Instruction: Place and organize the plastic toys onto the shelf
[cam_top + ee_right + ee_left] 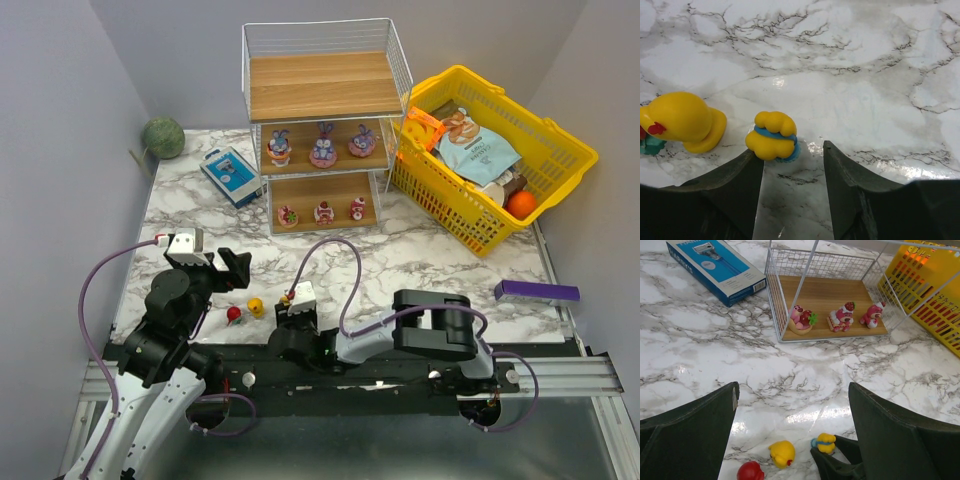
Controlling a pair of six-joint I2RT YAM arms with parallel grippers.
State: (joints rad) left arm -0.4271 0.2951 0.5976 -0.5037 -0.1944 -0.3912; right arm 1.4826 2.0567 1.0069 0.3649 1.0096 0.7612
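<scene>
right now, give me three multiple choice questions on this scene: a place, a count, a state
1. Which board of the shelf holds the purple bunny toys? A top B middle C bottom
2. How many toys lie on the table itself? A one B six C three
3. The left tool is A open, empty B shut on a toy C shut, empty

B: all three stand on the middle board.
C: red toy, yellow toy, blue-banded toy.
A: its fingers stand wide apart.
</scene>
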